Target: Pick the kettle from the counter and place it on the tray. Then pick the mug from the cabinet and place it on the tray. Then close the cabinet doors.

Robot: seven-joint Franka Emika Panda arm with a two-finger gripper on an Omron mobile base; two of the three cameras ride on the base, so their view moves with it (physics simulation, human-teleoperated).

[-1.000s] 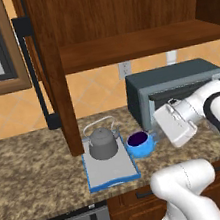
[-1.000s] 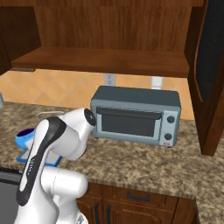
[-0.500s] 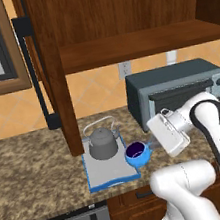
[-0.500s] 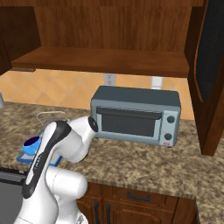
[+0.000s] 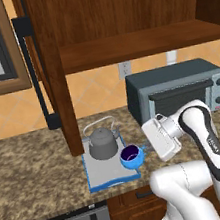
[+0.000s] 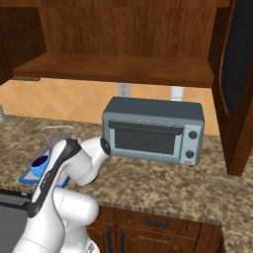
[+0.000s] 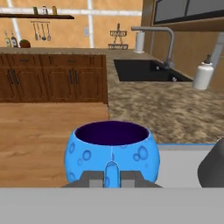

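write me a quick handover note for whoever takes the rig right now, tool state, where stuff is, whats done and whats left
Tool: shut on the mug, gripping its small handle.
Kettle: standing on the tray, at its back.
Mug: over the tray's front right corner beside the kettle; whether it has touched down I cannot tell.
Cabinet: shelf bare; left door and right door both stand open.
Done: kettle placed, mug taken out of the cabinet.
Left: set the mug down, release it, then close both cabinet doors.
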